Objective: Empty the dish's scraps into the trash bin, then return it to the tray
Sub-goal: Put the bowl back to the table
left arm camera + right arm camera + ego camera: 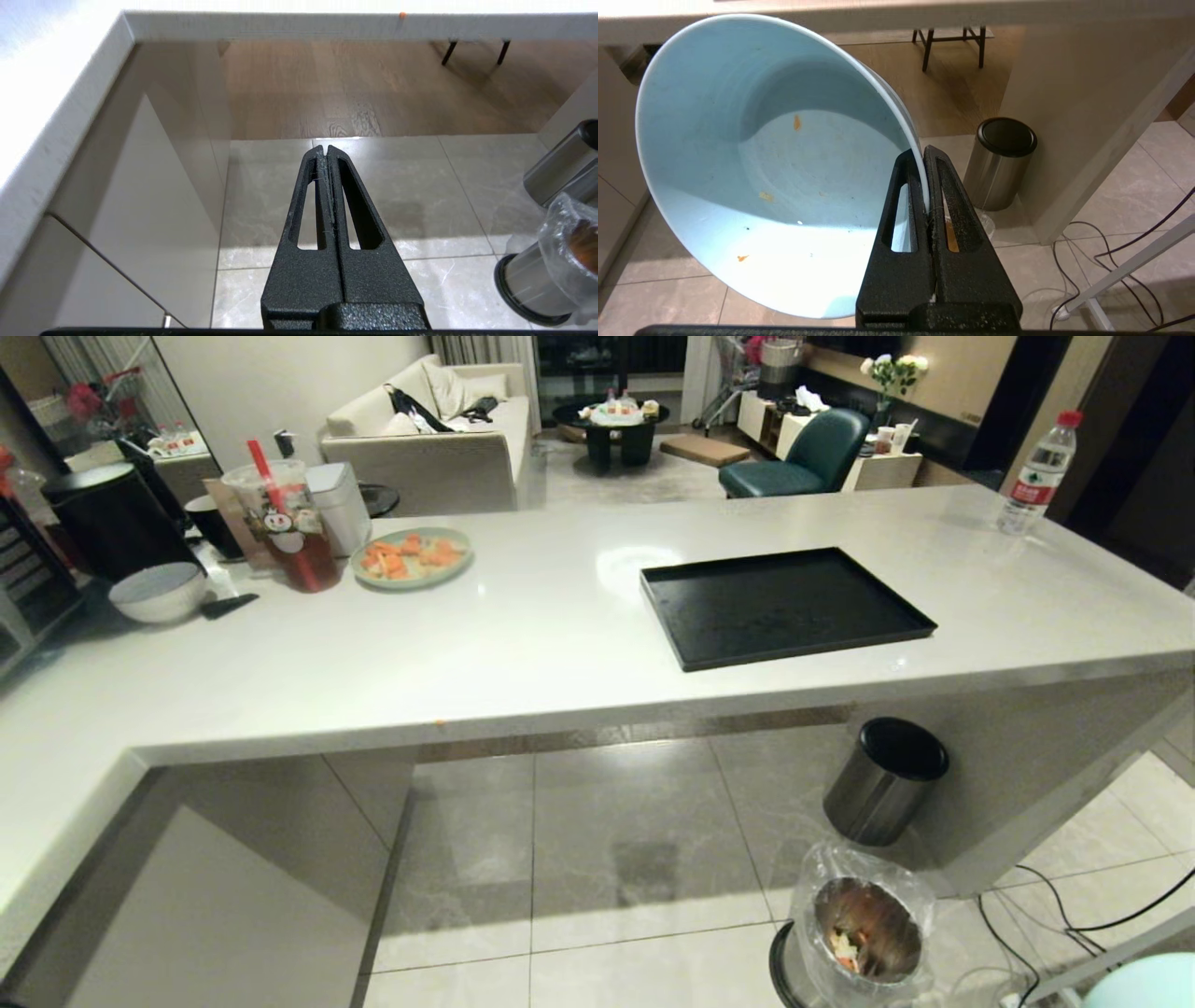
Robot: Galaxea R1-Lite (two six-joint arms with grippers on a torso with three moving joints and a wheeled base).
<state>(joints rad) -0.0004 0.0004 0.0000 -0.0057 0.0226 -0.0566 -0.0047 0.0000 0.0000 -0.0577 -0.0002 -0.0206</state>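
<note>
My right gripper [923, 153] is shut on the rim of the dish [761, 186], a light-blue bowl held tilted above the floor, below the counter edge. Only a few tiny orange specks cling inside it. A pale-blue edge of the dish [1148, 985] shows at the lower right corner of the head view. The trash bin [864, 933], steel with a clear bag, stands on the floor with scraps [845, 952] at its bottom. The black tray [784, 607] lies bare on the white counter. My left gripper [325, 150] is shut on nothing, hanging over the tiles beside the trash bin [551, 275].
A black-lidded steel cylinder [882, 784] stands just behind the trash bin under the counter. On the counter's left are a green plate with orange pieces [411, 558], a white bowl [159, 590] and a drink cup [285, 527]. A water bottle [1038, 474] stands far right. Cables [1074, 915] run across the floor.
</note>
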